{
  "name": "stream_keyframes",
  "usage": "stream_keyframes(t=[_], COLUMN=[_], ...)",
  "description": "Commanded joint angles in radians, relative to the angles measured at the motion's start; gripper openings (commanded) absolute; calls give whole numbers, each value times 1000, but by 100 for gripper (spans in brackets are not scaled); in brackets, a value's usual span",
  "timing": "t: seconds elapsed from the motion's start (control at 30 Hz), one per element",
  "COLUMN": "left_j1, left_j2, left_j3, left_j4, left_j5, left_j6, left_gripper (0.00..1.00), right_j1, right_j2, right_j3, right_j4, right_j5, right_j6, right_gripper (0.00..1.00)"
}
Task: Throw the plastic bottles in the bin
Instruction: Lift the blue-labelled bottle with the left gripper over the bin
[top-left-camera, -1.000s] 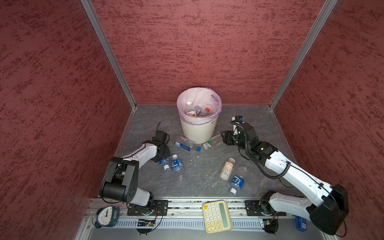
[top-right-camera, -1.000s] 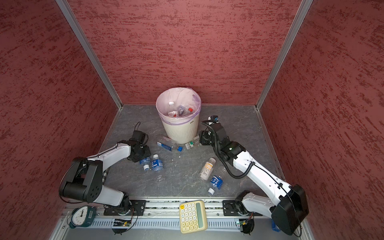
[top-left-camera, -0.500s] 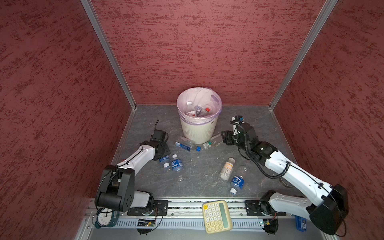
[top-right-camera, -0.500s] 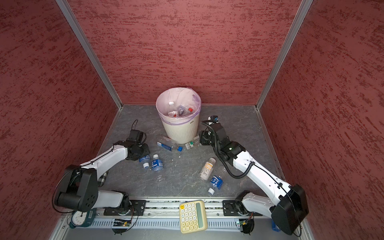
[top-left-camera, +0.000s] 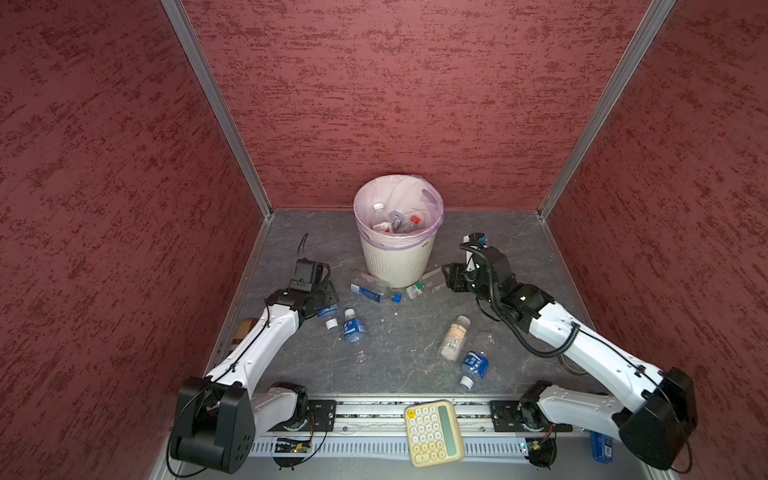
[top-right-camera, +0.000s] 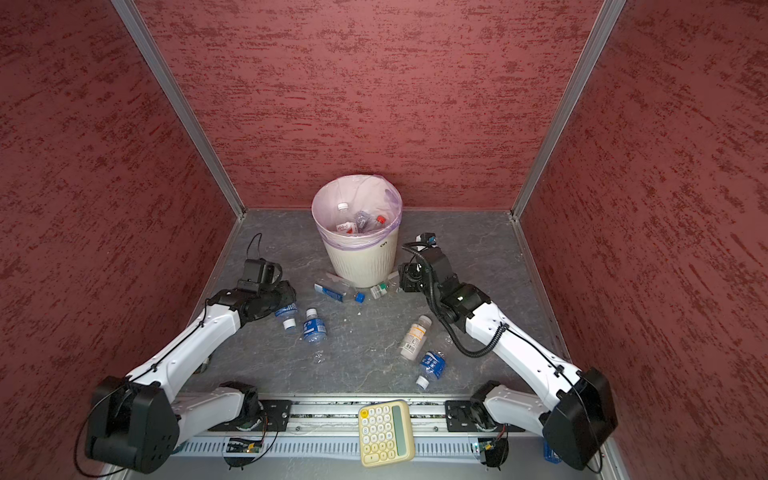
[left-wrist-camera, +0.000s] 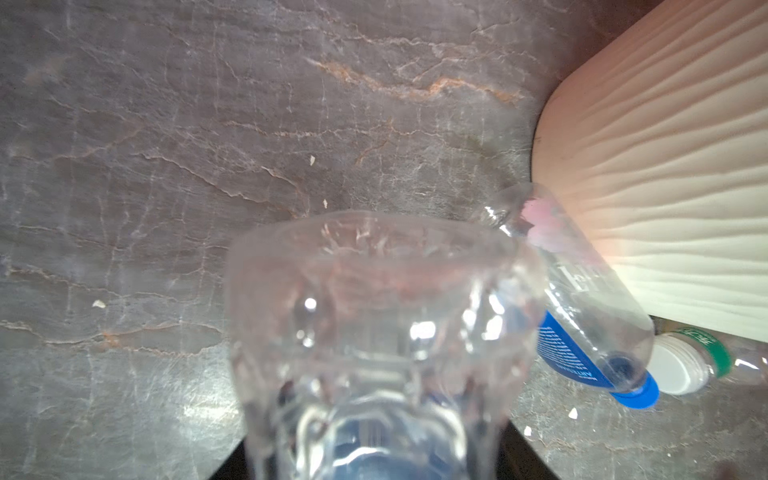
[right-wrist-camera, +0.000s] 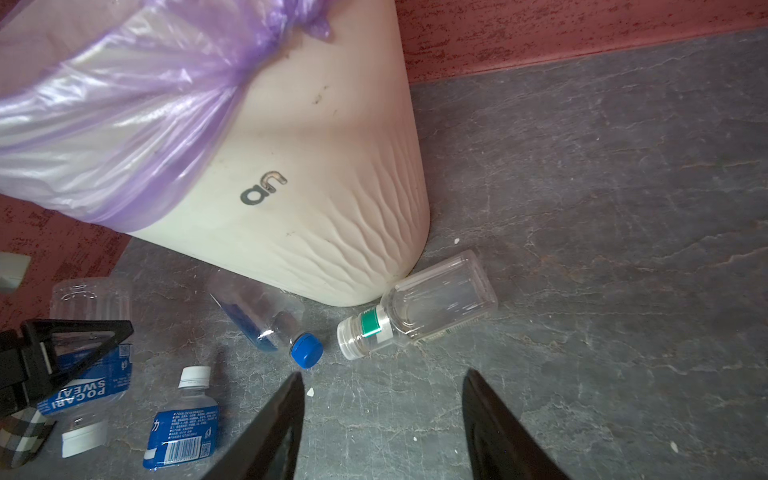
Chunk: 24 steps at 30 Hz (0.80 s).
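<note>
The Pocari bottle (right-wrist-camera: 83, 386) is in my left jaws, which are closed across its blue label. In the left wrist view its clear base fills the gap between them, and it is off the surface (top-left-camera: 399, 332). It is left of the bin (top-left-camera: 397, 259), near but apart. The bin stands at the back, its liner (top-left-camera: 430, 199) folded over the rim, with a few bottles (top-left-camera: 390, 220) inside. At its foot lie a blue-cap bottle (right-wrist-camera: 270, 320) and a green-band bottle (right-wrist-camera: 419, 316), both close against its wall, their caps nearly meeting. My right jaws hang just short of that pair, moderately apart with nothing between them, roughly lined up on the green-band bottle. Beside the one I hold lies a blue-label bottle (top-left-camera: 354, 328). Toward the front right lie a yellow-label bottle (top-left-camera: 453, 338) and a front bottle (top-left-camera: 473, 365). A calculator (top-left-camera: 432, 432) rests on the front rail. I judge the task about a third done, with a pickup in hand on the left and an approach on the right. Next, the left needs a lift well above the rim, then a move over the opening before letting go. The right needs a short advance and a close across the body, without pushing the bottle further under the bin's curve.
</note>
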Motion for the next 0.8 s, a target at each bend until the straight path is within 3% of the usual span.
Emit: stream_keyframes(t=[0.0, 0.77], left_j1=[-7, -73], left_j2=[-51, -421], left_j3=[-15, -28], left_j4=[26, 102], left_j5=[29, 150], left_j6=[24, 79], left_gripper=[37, 40], right_j1=[-3, -3], right_j2=[-15, -80], right_j3=[-19, -104], right_j4=[10, -4], right_j5=[-12, 14], right_j6=[9, 74], right_gripper=[61, 61])
